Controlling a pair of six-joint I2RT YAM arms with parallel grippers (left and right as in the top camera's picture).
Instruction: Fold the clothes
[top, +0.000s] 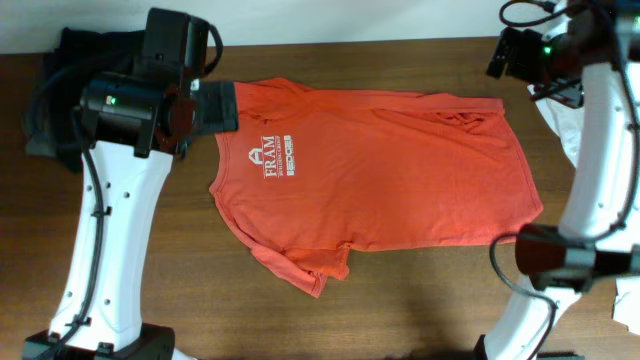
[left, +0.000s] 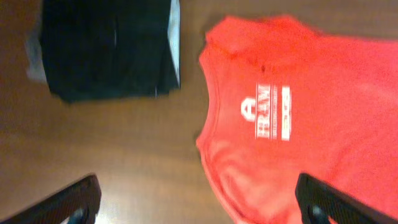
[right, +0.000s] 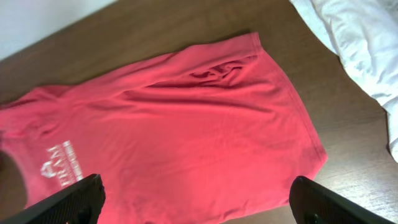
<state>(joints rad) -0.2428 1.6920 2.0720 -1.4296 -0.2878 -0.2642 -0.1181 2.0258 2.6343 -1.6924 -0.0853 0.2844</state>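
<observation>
The red-orange T-shirt (top: 400, 170) lies spread nearly flat on the wooden table (top: 400, 310), chest up. Its collar points left, its hem (top: 522, 170) points right, and the white lettering (top: 268, 162) sits just inside the neckline. One sleeve (top: 305, 268) sticks out toward the near edge, and the far right corner is a little rumpled. My left gripper (left: 198, 196) hangs above the collar end with its fingers spread wide and nothing between them. My right gripper (right: 198, 199) hangs over the hem half, just as wide and just as empty, and neither one touches the cloth. A pile of dark clothes (left: 106, 46) sits at the far left, just beside the shirt's shoulder. The white T-shirt (right: 354, 37) lies bunched at the far right, apart from the hem. I see no fold made yet, so I judge this to be the very start: the shirt is laid out and the first fold is about to be set up. The next move, as I read it, calls for both grippers to come down on one long edge, left at the shoulder and right at the hem corner. Each should pinch the cloth without catching the table, then carry that edge across evenly. The loose near sleeve probably needs tucking in first, or it will trail outside the fold.
</observation>
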